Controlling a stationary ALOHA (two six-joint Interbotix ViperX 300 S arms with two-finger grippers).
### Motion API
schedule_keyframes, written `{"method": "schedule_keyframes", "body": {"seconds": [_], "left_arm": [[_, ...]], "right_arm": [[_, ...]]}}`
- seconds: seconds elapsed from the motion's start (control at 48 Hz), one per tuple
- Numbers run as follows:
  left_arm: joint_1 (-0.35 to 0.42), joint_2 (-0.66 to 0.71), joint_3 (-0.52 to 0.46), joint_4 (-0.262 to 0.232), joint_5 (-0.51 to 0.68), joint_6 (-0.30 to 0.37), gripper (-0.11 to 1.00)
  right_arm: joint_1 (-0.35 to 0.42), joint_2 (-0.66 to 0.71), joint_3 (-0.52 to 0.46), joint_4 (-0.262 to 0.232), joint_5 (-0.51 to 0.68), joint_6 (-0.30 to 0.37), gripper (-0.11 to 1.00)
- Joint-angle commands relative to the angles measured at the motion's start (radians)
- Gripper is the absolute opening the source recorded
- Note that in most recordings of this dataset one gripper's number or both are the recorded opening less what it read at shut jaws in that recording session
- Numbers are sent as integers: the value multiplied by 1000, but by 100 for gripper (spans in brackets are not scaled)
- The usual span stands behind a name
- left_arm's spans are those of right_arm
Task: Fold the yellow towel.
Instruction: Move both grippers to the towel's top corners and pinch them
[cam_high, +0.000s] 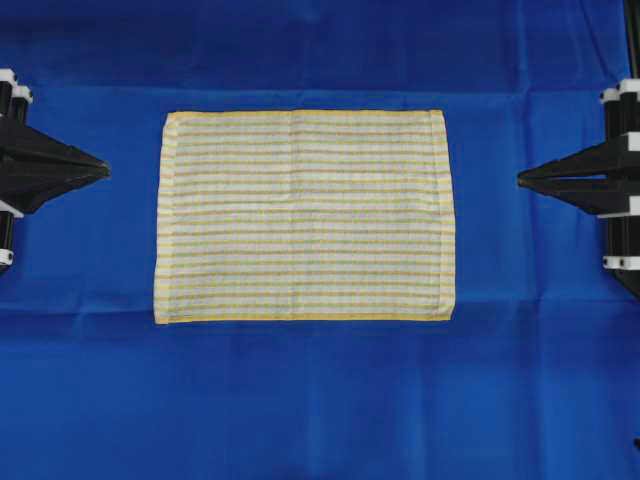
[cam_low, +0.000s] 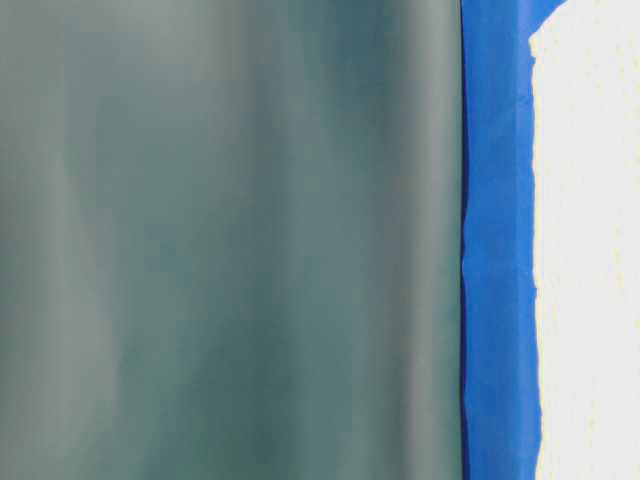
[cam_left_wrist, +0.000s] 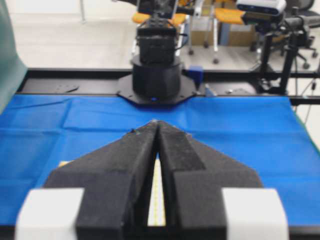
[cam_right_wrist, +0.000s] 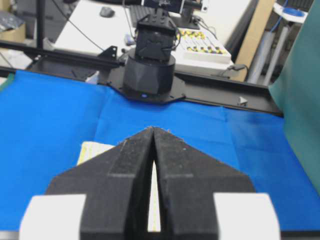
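Observation:
The yellow towel (cam_high: 305, 216) lies flat and unfolded in the middle of the blue cloth surface (cam_high: 320, 400), with fine yellow-and-white stripes and a yellow hem. My left gripper (cam_high: 105, 168) hovers left of the towel's left edge, shut, tips together, holding nothing. My right gripper (cam_high: 521, 179) hovers right of the towel's right edge, also shut and empty. In the left wrist view a sliver of the towel (cam_left_wrist: 156, 200) shows through the slit behind the closed tips of the left gripper (cam_left_wrist: 157, 122). In the right wrist view the towel (cam_right_wrist: 92, 151) peeks out beside the right gripper (cam_right_wrist: 152, 128).
The opposite arm's base (cam_left_wrist: 156, 75) stands at the far table edge in the left wrist view, and the other base (cam_right_wrist: 150, 70) likewise in the right wrist view. A green curtain (cam_low: 230, 240) fills most of the table-level view.

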Motion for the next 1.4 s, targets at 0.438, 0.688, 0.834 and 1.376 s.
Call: {"method": "schedule_keyframes", "body": {"seconds": [0.438, 0.688, 0.834, 1.376], "left_arm": [[129, 103, -9, -43, 67, 14, 0], [261, 282, -6, -41, 44, 18, 15], [311, 407, 5, -41, -23, 20, 58], [465, 844, -12, -41, -179, 20, 76]], "right_arm": [[-175, 103, -51, 80, 123, 14, 0], [-344, 281, -51, 137, 132, 14, 1], [-391, 436, -72, 161, 140, 14, 31], [-482, 888, -149, 215, 2, 14, 68]]}}
